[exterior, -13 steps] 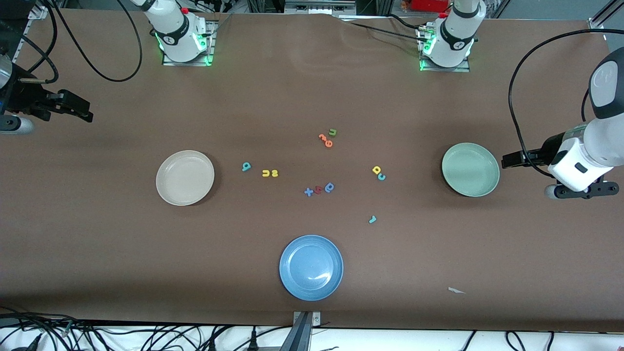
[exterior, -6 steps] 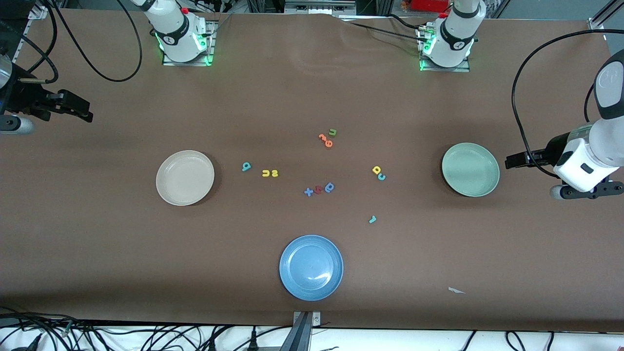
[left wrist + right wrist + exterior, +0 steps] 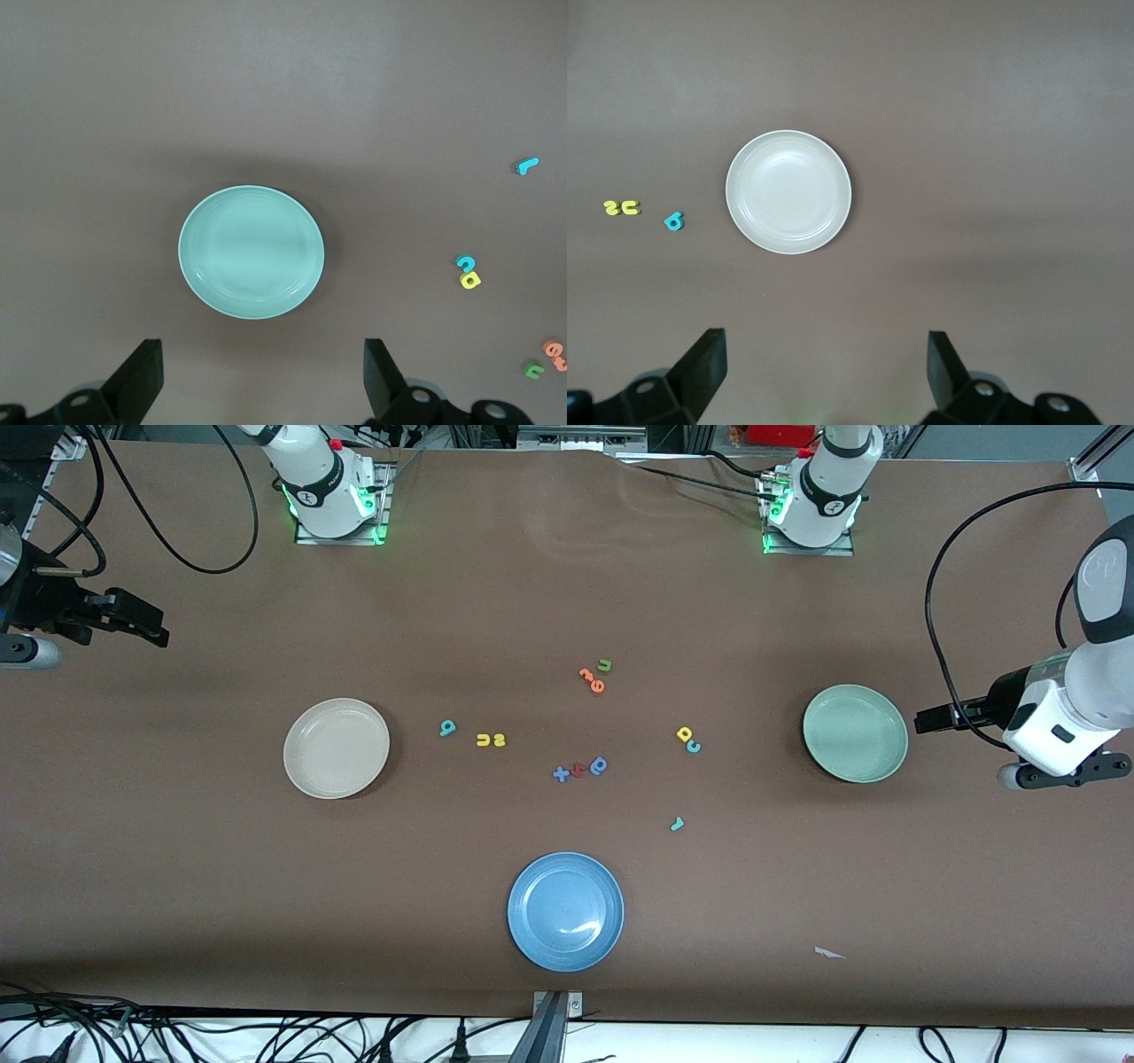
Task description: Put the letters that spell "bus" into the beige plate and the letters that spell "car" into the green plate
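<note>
The beige plate (image 3: 337, 747) (image 3: 788, 192) lies empty toward the right arm's end. Beside it are the teal "b" (image 3: 447, 729) (image 3: 673, 221), yellow "u" (image 3: 483, 740) and yellow "s" (image 3: 499, 740). The green plate (image 3: 855, 732) (image 3: 252, 251) lies empty toward the left arm's end. The yellow "a" (image 3: 684, 734) (image 3: 470, 281) touches the teal "c" (image 3: 694, 747) (image 3: 464, 263). The teal "r" (image 3: 677, 824) (image 3: 527, 166) lies nearer the camera. My left gripper (image 3: 921, 719) (image 3: 263, 381) hangs open over bare table beside the green plate. My right gripper (image 3: 155, 627) (image 3: 827, 372) hangs open over the table's end, holding nothing.
A blue plate (image 3: 565, 911) sits near the front edge. Orange letters (image 3: 591, 679) and a green "u" (image 3: 605, 665) lie mid-table. A blue cross (image 3: 561, 774), a red letter (image 3: 578, 771) and a blue "a"-like letter (image 3: 599, 765) lie between them and the blue plate. A white scrap (image 3: 828, 953) lies near the front edge.
The left arm's wrist swayed slightly toward the table's end and partly back. The right arm, letters and plates have not moved.
</note>
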Robot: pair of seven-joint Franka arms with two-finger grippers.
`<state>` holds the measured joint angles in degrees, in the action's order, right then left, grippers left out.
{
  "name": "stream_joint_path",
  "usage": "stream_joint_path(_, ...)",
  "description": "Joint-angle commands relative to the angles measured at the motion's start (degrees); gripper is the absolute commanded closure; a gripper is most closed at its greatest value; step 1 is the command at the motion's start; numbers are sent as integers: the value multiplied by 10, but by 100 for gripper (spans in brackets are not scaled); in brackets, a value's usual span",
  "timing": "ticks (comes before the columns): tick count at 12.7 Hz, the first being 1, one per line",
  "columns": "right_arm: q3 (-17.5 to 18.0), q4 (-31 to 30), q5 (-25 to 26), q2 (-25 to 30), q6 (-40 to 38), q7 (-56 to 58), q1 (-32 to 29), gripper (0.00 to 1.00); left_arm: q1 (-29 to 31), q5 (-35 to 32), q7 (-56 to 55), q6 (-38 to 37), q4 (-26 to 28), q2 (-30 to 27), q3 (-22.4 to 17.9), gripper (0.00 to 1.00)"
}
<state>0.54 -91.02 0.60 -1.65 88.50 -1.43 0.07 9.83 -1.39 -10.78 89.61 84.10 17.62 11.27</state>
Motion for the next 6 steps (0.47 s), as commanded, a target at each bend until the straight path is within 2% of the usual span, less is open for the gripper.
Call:
stream_joint_path(1,-1,2,5,2,-4,7,1,0,-4,-12,-7,-5,7,-3,2,1)
stream_joint_path(6,-2,2,5,2,-4,6,1,0,-3,-12,-6,-5,7,0,2,1)
